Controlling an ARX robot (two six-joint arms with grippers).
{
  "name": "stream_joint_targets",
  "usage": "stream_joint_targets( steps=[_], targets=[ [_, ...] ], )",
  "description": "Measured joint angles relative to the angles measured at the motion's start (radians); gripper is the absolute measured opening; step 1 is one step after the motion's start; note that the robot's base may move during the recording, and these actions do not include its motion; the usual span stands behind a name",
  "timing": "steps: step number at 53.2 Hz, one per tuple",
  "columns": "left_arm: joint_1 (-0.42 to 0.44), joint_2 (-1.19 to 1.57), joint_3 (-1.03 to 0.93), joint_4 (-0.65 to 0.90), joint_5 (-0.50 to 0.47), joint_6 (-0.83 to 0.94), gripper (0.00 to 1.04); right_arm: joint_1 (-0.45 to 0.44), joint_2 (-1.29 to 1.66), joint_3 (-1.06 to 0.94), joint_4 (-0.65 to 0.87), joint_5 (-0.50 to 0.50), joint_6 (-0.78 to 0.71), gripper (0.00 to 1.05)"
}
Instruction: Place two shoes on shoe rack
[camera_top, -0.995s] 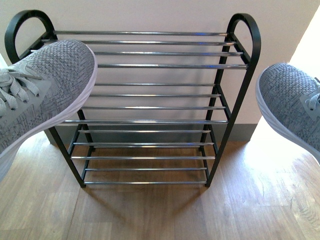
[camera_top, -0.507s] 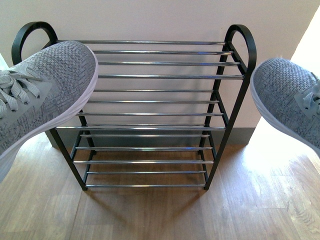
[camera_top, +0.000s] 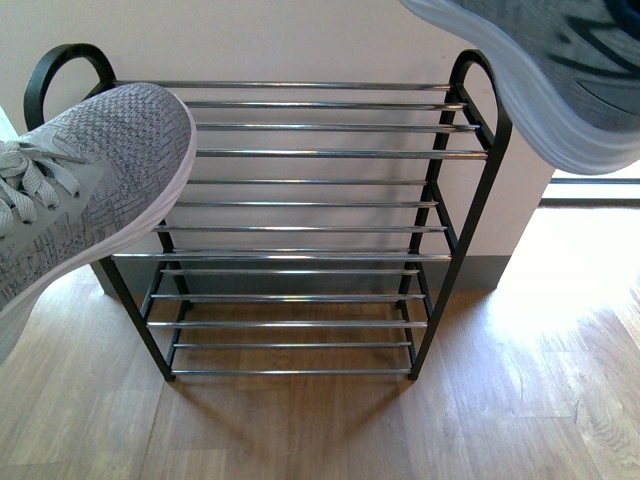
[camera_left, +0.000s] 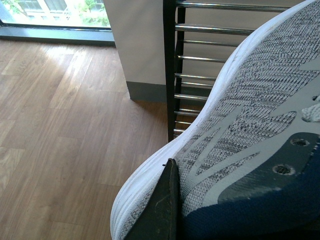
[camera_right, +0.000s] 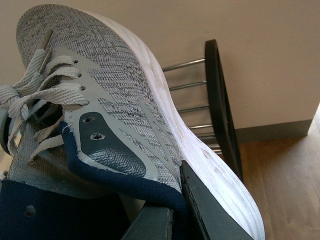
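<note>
The shoe rack (camera_top: 320, 205) stands against the wall, a black frame with silver rods on several tiers. The left shoe (camera_top: 90, 190), grey knit with a white sole, hangs tilted at the left, its toe over the rack's left end. My left gripper (camera_left: 190, 212) is shut on the left shoe (camera_left: 250, 115) at its navy collar; one black finger (camera_left: 167, 205) lies outside it. The right shoe (camera_top: 545, 70), blurred, hangs high at the top right by the rack's right handle. My right gripper (camera_right: 175, 212) is shut on the right shoe (camera_right: 115, 85) at its collar.
The wooden floor (camera_top: 320, 430) lies in front of the rack. A cream wall with a grey skirting (camera_top: 480, 272) is behind it. Bright sunlight falls on the floor at the right (camera_top: 590, 250). A floor-level window (camera_left: 55, 15) shows in the left wrist view.
The right shoe has risen from mid-height at the right edge to the top right, above the rack's handle. The left shoe has barely moved. The rack sits where it did one second ago.
</note>
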Motion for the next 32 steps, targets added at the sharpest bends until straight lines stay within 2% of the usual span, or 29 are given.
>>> stream_joint_targets(
  steps=[7,15,32],
  targets=[
    [0.0,0.0,0.0,0.0,0.0,0.0,0.02,0.09,0.112,0.141,-0.058,0.097,0.084,0.01],
    [0.0,0.0,0.0,0.0,0.0,0.0,0.02,0.151,0.259,0.283,-0.108,0.183,0.18,0.01],
    [0.0,0.0,0.0,0.0,0.0,0.0,0.02,0.175,0.491,0.476,-0.194,0.323,0.249,0.01]
  ],
)
